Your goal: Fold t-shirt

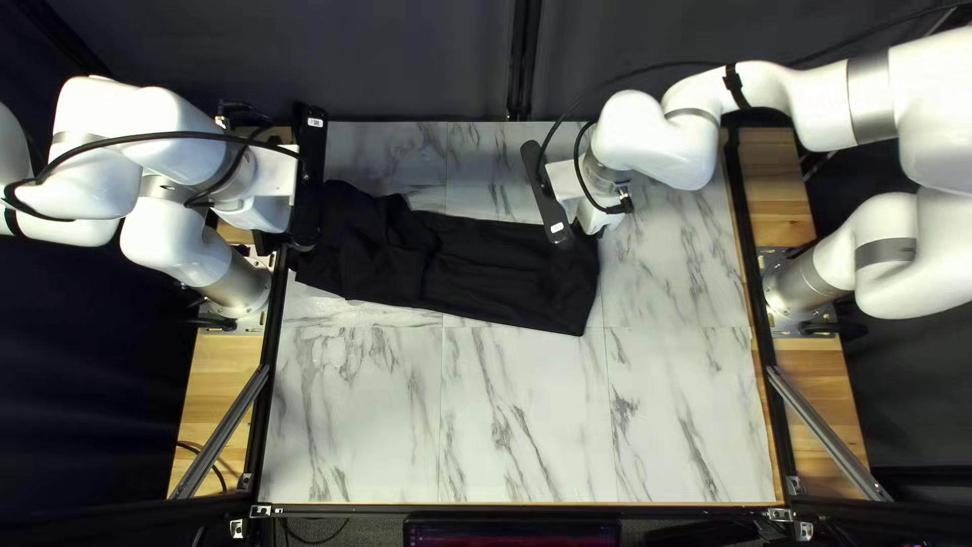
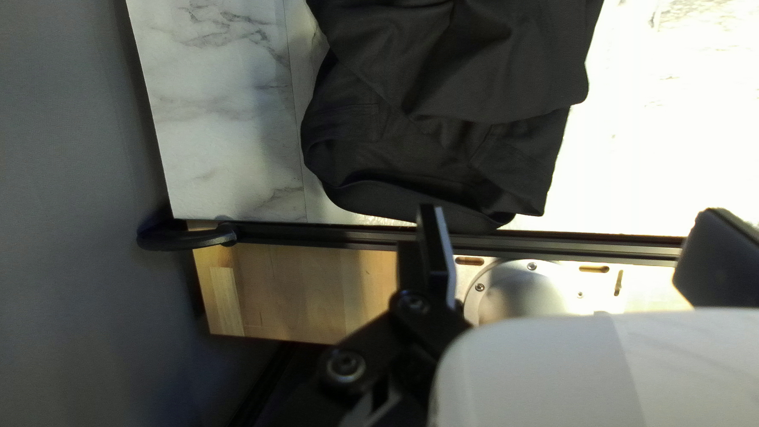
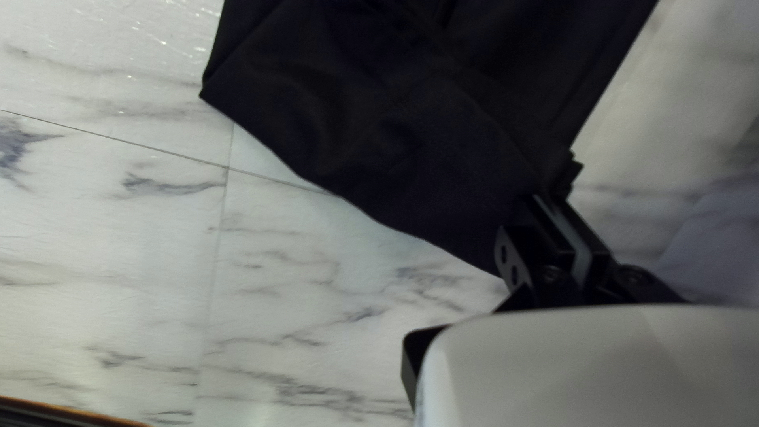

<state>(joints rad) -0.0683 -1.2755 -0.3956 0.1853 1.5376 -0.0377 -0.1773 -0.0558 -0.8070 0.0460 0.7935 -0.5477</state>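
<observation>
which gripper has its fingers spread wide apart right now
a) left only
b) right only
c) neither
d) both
a, in the left wrist view the left gripper has its two fingers far apart, while in the right wrist view the right gripper has its fingers close together at the black t-shirt.

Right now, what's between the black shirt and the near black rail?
Marbled tabletop, then thin brown edging, separates the shirt from rail in the top left view.
</observation>
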